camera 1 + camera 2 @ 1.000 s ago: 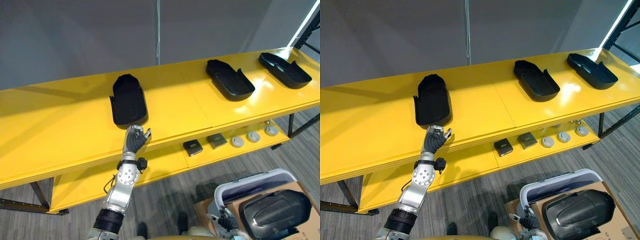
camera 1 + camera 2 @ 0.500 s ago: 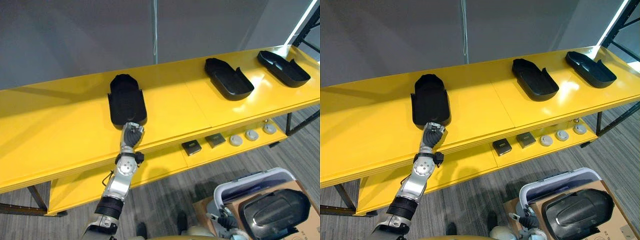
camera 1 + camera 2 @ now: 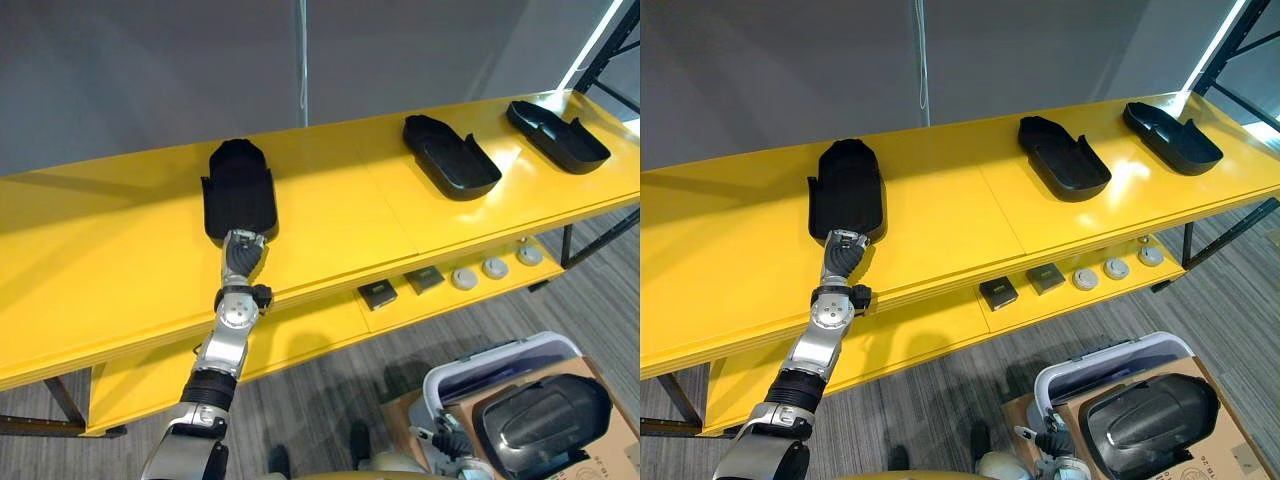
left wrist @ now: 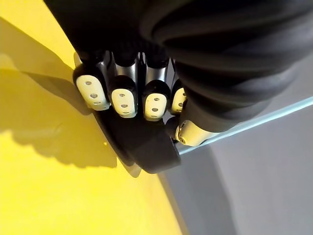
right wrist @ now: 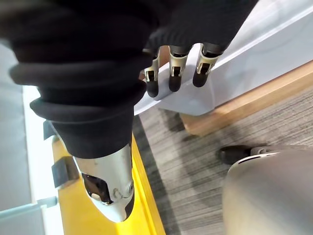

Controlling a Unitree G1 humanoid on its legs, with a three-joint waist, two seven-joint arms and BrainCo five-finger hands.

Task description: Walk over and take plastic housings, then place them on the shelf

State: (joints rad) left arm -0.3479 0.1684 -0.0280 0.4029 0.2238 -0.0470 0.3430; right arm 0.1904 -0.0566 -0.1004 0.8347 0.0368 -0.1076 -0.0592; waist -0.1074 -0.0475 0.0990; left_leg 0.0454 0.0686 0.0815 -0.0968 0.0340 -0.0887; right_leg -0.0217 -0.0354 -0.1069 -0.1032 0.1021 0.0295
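Up on the long yellow shelf (image 3: 100, 260), left hand (image 3: 243, 258) looks curled against the black plastic housing (image 3: 240, 185); placing's nearly done, pull back next. Right hand (image 5: 175, 73) dangles relaxed.

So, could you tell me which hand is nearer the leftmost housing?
Left: the left hand is against the housing; the right hand hangs down by the white bin.

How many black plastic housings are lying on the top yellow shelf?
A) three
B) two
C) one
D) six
A, three: the left housing, the middle housing and the right housing all lie spread out along the top shelf.
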